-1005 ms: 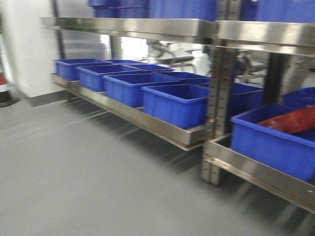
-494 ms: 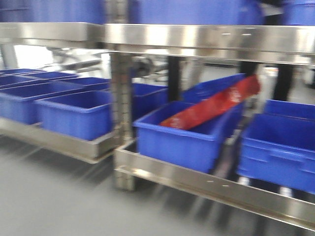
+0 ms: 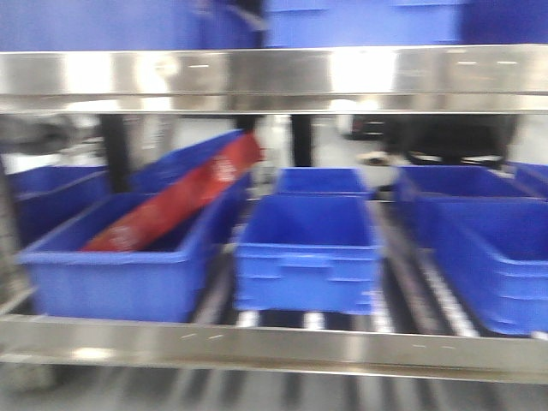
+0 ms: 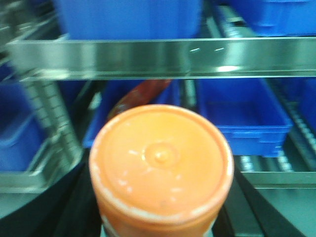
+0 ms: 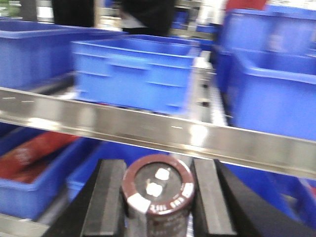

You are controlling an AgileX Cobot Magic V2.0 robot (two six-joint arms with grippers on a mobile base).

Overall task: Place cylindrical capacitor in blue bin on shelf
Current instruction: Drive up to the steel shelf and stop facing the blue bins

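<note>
The cylindrical capacitor [image 5: 158, 185], dark with a white stripe and two metal terminals on top, stands upright between the black pads [image 5: 108, 197] of my right gripper [image 5: 159, 200], which is shut on it. It sits just in front of and below a shiny rail [image 5: 148, 131] of the shelf [image 3: 274, 81]. An empty blue bin [image 3: 308, 257] stands at the middle of the lower tier. My left gripper [image 4: 160, 217] is shut on a large orange cylinder [image 4: 160, 163], facing the shelf rail [image 4: 163, 57]. Neither gripper shows in the front view.
A blue bin [image 3: 111, 274] on the left holds a long red package [image 3: 180, 201]. More blue bins stand on the right [image 3: 497, 257], behind, and on the upper tier [image 5: 133, 69]. Roller tracks run under the bins. The lower front rail [image 3: 274, 347] crosses the bottom.
The front view has swept to the right along the shelf: the bin with the red package has shifted from the right side to the left, and the shelf now faces the camera squarely.
</note>
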